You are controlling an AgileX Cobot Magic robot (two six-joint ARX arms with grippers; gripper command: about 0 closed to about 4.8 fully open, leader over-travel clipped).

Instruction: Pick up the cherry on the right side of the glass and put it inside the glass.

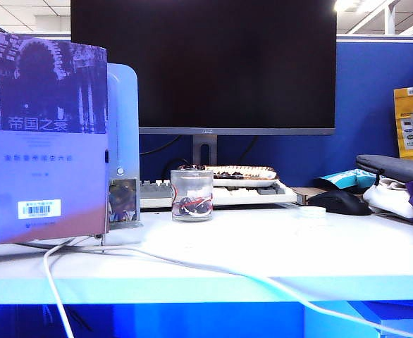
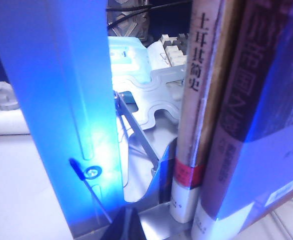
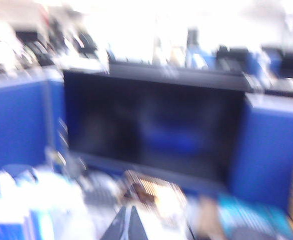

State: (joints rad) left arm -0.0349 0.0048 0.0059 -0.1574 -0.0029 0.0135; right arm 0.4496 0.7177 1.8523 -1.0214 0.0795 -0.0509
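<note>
Office cubicle: monitor (image 1: 203, 63), keyboard (image 1: 220, 191), blue partition (image 1: 383, 98).

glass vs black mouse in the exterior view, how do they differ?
The glass is clear and shows dark contents; the black mouse is opaque. The glass stands upright near table centre; the mouse lies low, further right. Both rest on the white table, in front of the monitor.

Right wrist view smeared throughout, right pincer (image 3: 128, 225) cut off at the edge; left pincer (image 2: 122, 227) only a dark sliver at the frame's edge.
</note>
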